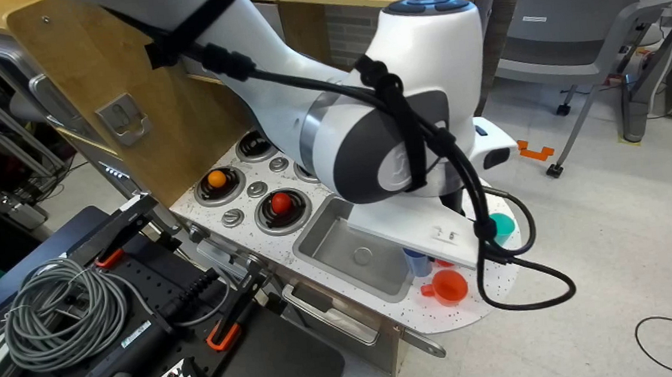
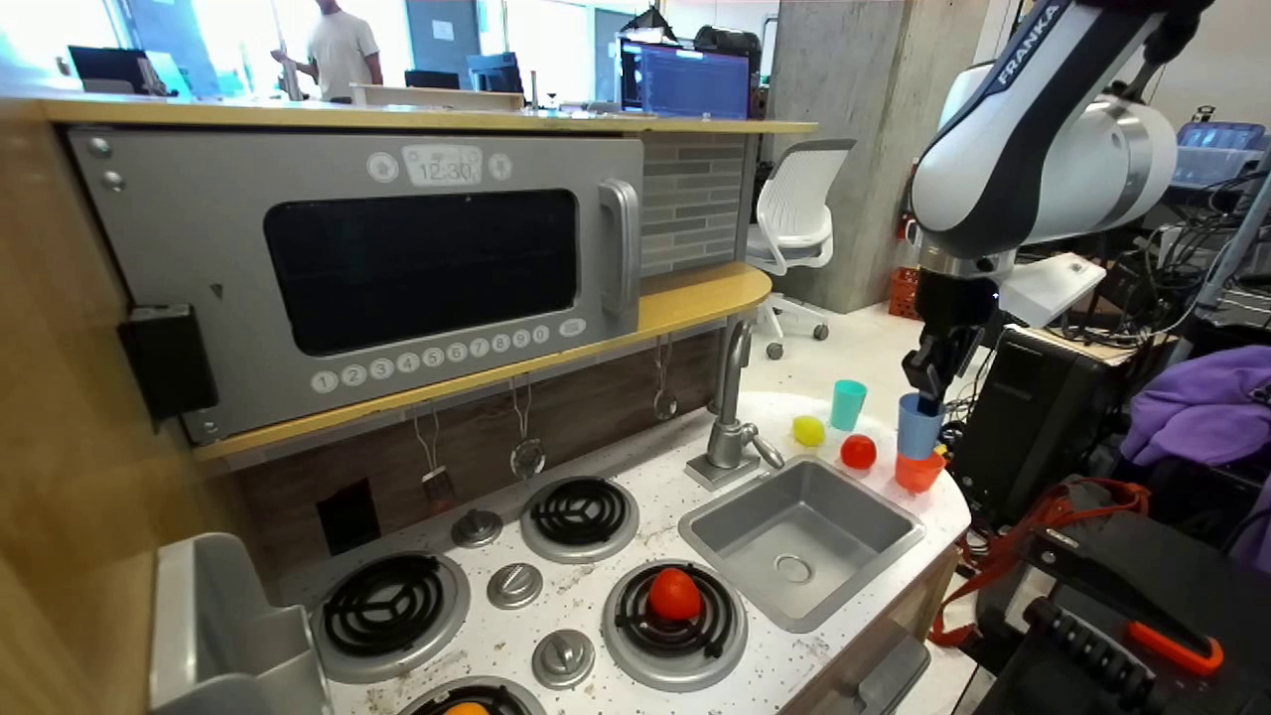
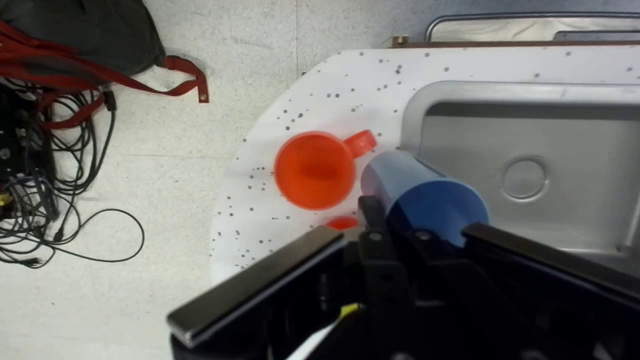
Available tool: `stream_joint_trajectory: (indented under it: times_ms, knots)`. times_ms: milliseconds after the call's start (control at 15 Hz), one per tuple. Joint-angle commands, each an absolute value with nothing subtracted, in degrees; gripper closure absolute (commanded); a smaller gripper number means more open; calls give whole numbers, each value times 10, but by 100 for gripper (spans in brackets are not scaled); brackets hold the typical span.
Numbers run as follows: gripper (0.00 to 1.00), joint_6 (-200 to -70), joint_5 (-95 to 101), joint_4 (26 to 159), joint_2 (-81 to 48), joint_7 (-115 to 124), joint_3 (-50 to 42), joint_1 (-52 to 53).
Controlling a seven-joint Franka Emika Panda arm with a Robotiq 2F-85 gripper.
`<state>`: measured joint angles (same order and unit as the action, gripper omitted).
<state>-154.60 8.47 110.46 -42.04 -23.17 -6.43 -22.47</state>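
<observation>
In the wrist view my gripper is shut on the wall of a blue cup, one finger outside it and one inside. The cup tilts, its mouth toward the camera, and appears to be off the counter beside the sink. An exterior view shows the gripper pointing down into the blue cup, which partly covers an orange-red cup. That handled orange-red cup stands on the counter, left of the blue one. In an exterior view the blue cup shows near the sink corner; the arm hides the fingers there.
A metal sink with a faucet lies near the counter's rounded end. Close by are a red ball, a yellow lemon and a teal cup. Burners hold a red ball and an orange ball.
</observation>
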Motion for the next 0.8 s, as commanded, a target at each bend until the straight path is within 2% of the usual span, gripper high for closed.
stream_joint_trajectory:
  times_ms: [0, 733]
  knots:
    - [99, -1556, 85, 1177, -376, -202, -56, -185]
    - [99, -1521, 20, 1073, -517, -1, -58, -78]
